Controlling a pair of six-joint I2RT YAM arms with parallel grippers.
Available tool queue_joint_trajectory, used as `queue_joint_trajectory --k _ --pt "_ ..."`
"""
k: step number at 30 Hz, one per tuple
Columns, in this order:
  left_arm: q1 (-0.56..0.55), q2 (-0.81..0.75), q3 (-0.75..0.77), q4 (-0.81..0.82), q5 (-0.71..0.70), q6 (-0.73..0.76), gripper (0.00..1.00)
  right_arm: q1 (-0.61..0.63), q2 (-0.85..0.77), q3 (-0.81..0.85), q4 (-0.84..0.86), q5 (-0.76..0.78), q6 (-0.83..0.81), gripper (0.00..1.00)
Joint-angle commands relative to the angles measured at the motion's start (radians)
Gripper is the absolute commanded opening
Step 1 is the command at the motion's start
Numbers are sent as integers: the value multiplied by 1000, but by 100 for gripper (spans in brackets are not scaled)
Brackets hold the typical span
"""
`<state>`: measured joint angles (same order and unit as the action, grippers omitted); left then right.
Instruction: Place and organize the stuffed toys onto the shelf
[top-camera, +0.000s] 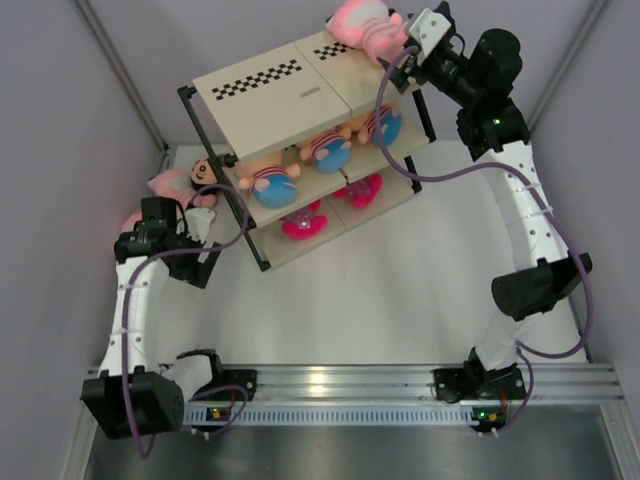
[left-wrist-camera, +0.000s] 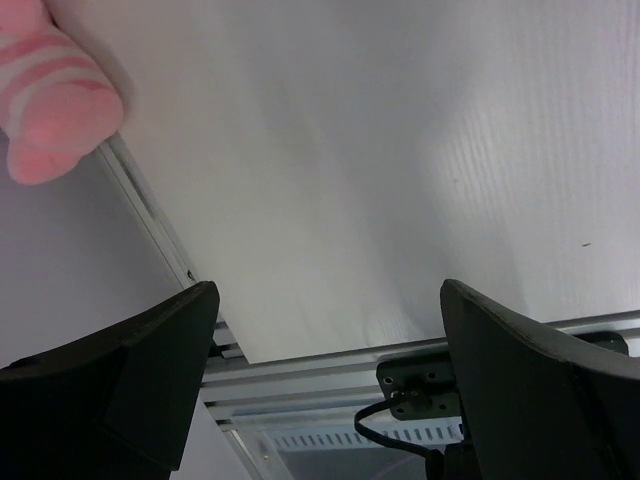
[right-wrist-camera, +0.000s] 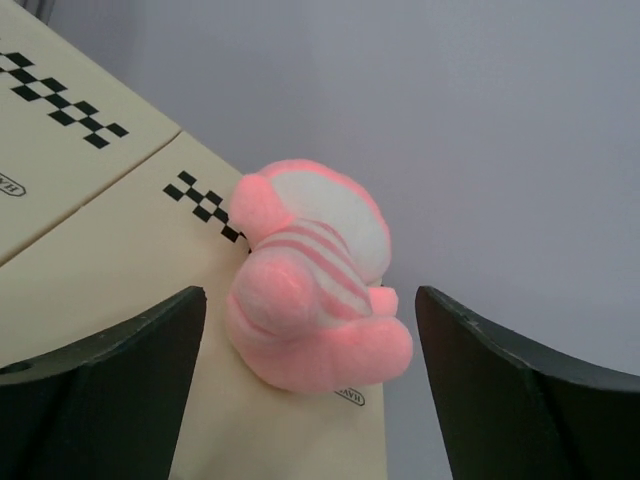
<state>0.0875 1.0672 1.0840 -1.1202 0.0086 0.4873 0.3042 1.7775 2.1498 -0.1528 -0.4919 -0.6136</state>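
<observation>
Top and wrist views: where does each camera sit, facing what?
Top external: overhead, behind the robot, looking down on left arm, right arm, cream three-tier shelf.
Left wrist: on the left arm; open left pincer facing white table.
Right wrist: on the right arm; open right pincer facing pink striped plush toy.
Shared: top view shows that toy too.

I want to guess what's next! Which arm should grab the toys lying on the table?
Left. Its open end effector sits beside the pink toy and dark-haired doll lying left of the shelf. The right end effector is up by the shelf's top board, far away.
</observation>
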Motion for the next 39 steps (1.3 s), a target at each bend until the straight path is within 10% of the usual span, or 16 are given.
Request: queue_joint_trajectory --k 1,16,39 --pt "145 48 54 103 57 60 98 -7 -105 -5 45 -25 31 88" --pt "225 457 246 559 324 -107 93 -7 -374 -298 156 -68 41 99" --pt "162 668 91 1097 13 -33 91 -7 -584 -593 216 -83 54 99"
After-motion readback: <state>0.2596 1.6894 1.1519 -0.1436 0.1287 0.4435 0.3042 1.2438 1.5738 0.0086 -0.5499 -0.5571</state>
